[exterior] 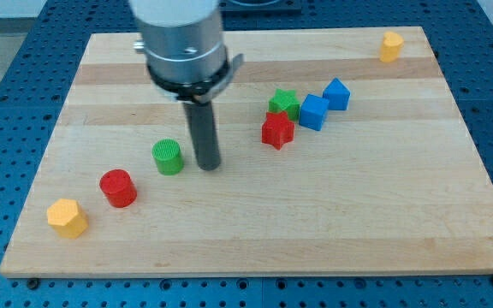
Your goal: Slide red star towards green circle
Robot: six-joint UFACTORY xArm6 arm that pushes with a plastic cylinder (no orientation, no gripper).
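The red star [277, 130] lies right of the board's middle, touching the green star [284, 103] above it. The green circle [168, 156] stands left of the middle. My tip [209, 165] rests on the board just right of the green circle, with a small gap, and well left of the red star. The rod rises from the tip to the grey arm head at the view's top.
Two blue blocks [313, 112] [336, 93] sit right of the green star. A red circle [118, 188] and a yellow block [67, 217] lie at the lower left. Another yellow block [390, 46] is at the top right corner. The wooden board [315, 231] ends in blue pegboard.
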